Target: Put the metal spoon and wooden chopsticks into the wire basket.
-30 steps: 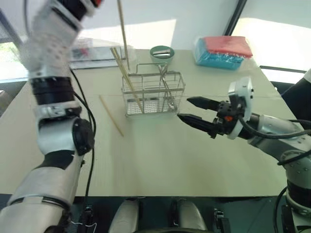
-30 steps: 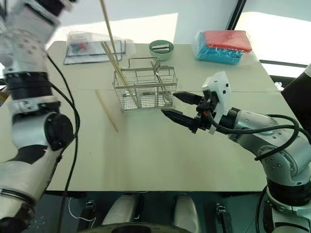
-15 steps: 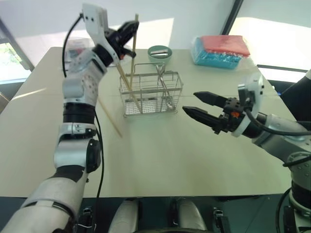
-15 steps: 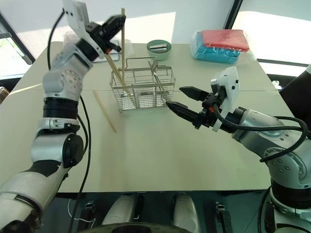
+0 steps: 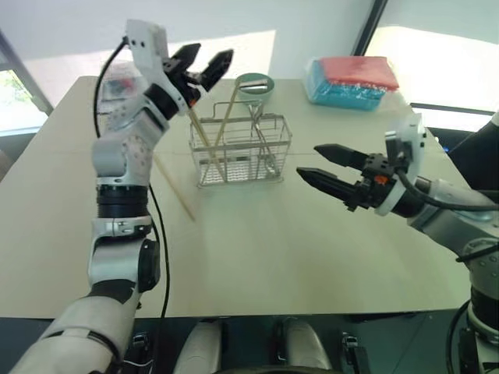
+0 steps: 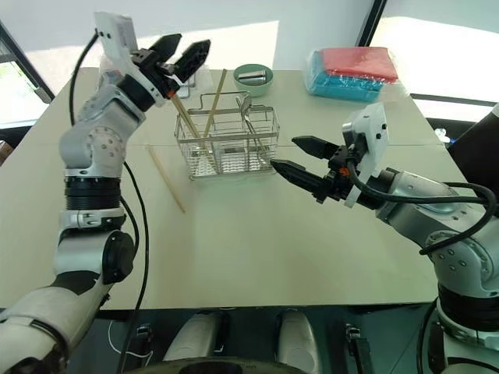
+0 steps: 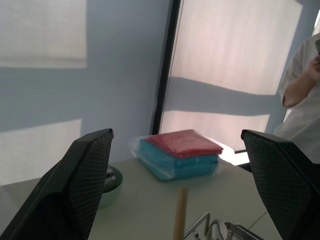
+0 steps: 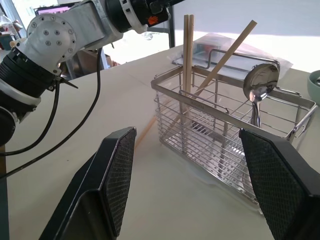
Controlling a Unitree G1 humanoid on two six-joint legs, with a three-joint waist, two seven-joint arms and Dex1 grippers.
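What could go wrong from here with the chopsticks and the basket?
One chopstick lies on the table beside the wire basket; reaching for it, the open left gripper could catch the tall sticks leaning out of the basket and tip them or the light basket. The right gripper hangs open close to the basket's side and could nudge it.

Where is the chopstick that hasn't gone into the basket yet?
One wooden chopstick lies flat on the table, left of the wire basket, angled away from its near left corner.
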